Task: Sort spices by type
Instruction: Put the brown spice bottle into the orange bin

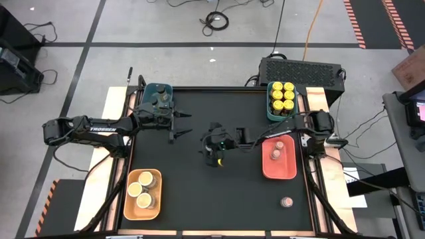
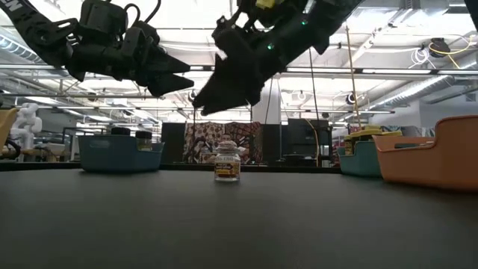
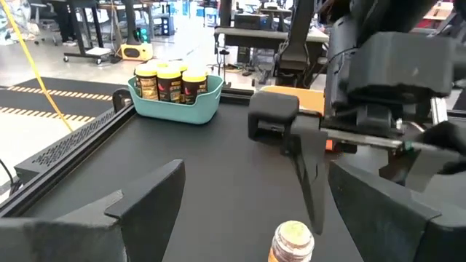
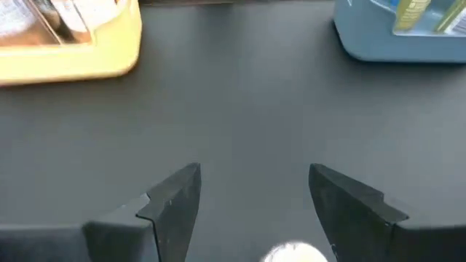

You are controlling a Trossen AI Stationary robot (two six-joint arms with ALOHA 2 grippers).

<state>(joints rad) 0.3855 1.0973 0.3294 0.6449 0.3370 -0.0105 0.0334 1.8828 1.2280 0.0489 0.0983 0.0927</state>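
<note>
yellow-lidded jars – teal tray | pinkish-lidded jars – red-orange tray | black table

A black table carried four trays around a lone pinkish-lidded jar at its middle. Teal tray, red tray, yellow tray and blue tray lay well apart from it; another small jar stood near the red tray.

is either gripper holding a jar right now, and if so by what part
Nothing is held. The right gripper hangs open above a small jar standing mid-table, not touching it. The left gripper is open and empty nearby.
</note>
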